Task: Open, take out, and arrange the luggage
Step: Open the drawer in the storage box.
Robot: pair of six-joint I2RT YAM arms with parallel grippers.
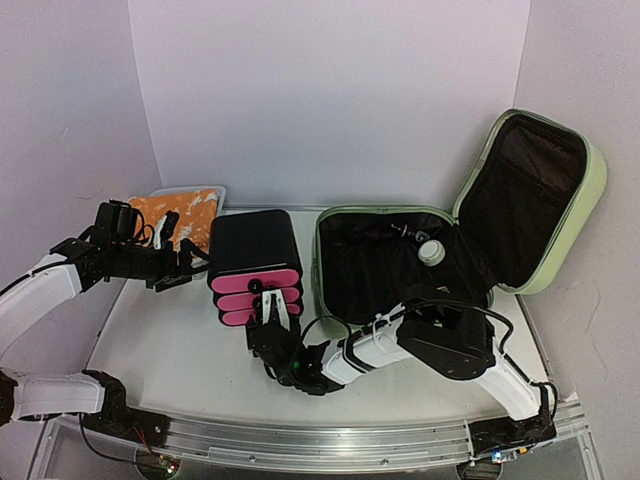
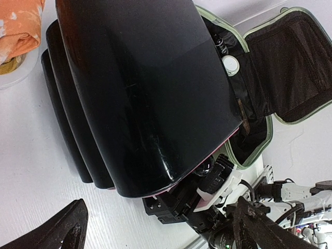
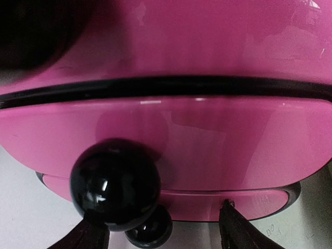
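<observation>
The luggage [image 1: 572,215], a light-green hard-shell suitcase, lies open at the right with its lid standing up and its black lining showing. A small white-capped bottle [image 1: 431,252] rests inside it. The suitcase [image 2: 259,150] also shows at the right of the left wrist view. My right gripper [image 1: 270,303] is at the pink fronts of a black drawer box [image 1: 252,245]. In the right wrist view this gripper [image 3: 163,233] is open, with a black round knob [image 3: 115,184] beside its left finger and nothing clamped. My left gripper [image 1: 185,258] stands open just left of the box [image 2: 145,88], holding nothing.
A white basket [image 1: 213,192] holding an orange patterned cloth [image 1: 178,210] stands at the back left, close behind my left arm. White walls close in the table on three sides. A second, smaller black knob [image 3: 150,228] sits on the lowest drawer.
</observation>
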